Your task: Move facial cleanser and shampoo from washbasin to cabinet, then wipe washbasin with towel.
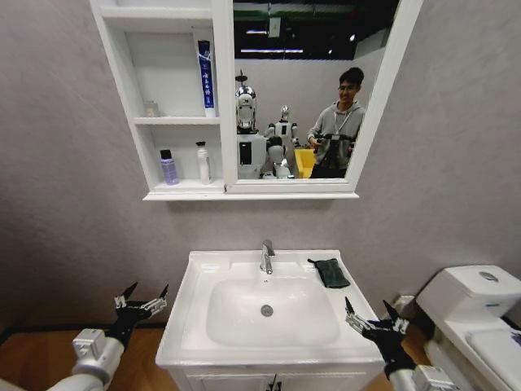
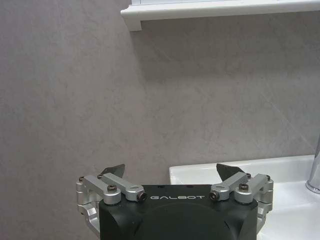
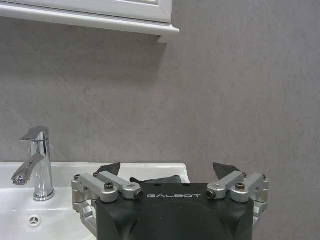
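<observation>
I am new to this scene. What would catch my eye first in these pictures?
Probably the white washbasin with its chrome tap, and the dark towel on its back right corner. Above, the cabinet holds bottles in its niches. Both grippers, left and right, hover open beside the basin.

The word "GALBOT" stands in pale letters on the black body of the left hand (image 2: 171, 172) and again on that of the right hand (image 3: 169, 170), while the white print running down the blue tube (image 1: 207, 75) in the cabinet (image 1: 114, 49) is too small to read.
</observation>
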